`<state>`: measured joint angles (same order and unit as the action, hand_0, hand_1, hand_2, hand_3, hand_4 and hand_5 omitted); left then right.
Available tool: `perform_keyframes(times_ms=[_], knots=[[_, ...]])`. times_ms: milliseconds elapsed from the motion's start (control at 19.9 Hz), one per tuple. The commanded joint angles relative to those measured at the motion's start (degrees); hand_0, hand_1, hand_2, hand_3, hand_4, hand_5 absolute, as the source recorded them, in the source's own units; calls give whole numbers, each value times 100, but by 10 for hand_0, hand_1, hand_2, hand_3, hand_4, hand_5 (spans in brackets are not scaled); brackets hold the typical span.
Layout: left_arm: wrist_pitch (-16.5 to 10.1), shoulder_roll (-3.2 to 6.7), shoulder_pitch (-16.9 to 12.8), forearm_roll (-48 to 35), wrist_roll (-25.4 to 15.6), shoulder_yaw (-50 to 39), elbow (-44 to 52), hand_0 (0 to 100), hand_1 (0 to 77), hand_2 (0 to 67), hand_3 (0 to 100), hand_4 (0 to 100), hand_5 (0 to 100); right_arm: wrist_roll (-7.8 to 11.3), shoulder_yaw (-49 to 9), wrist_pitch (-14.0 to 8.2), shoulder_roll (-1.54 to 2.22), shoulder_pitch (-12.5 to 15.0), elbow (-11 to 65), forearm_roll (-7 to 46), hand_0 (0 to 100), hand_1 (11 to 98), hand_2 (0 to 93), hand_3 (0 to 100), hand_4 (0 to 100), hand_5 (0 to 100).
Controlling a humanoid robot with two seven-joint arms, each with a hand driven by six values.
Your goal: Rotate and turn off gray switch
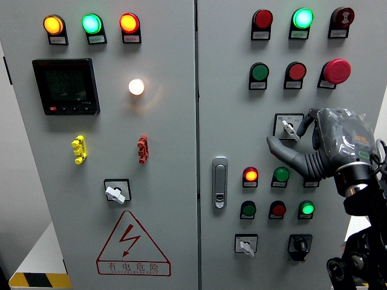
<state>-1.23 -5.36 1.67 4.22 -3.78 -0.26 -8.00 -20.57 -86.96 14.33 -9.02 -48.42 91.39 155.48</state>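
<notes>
We face a pale grey metal control cabinet [175, 121] with two doors. On the right door sits the small grey rotary switch on a square black-framed plate [288, 127], mid-height, below a row of round buttons. Our right hand, a grey-and-black fingered robot hand [323, 145], reaches it from the right, fingers curled at the knob; whether they grip it, we cannot tell.

The right side of the gray switch [289, 127] is covered by the right hand [326, 145], whose thumb tip is in view. The small labels under the indicator lamps [91, 24] are too small to be read. The screen of the digital meter [65, 86] is blurred. The right arm is cut off by the right edge.
</notes>
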Motion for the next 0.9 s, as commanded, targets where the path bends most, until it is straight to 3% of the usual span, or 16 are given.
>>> perform_keyframes(times_ms=[0, 351, 502, 854], knots=[[0, 0, 0, 0, -8, 0, 0, 0, 0, 131, 183, 96, 118, 0, 3, 0, 6, -10, -7, 0, 0, 298, 669, 1000, 924, 1000], [0, 0, 0, 0, 1, 0, 0, 0, 0, 131, 183, 96, 118, -9, 3, 0, 6, -10, -25, 9, 0, 308, 677, 1000, 924, 1000], [0, 0, 0, 0, -8, 0, 0, 0, 0, 131, 183, 96, 118, -9, 29, 0, 6, -10, -42, 9, 145, 303, 677, 1000, 923, 1000], [0, -8, 0, 0, 1, 0, 0, 0, 0, 131, 183, 96, 118, -9, 47, 0, 6, -10, -60, 17, 270, 296, 635, 1000, 925, 1000]])
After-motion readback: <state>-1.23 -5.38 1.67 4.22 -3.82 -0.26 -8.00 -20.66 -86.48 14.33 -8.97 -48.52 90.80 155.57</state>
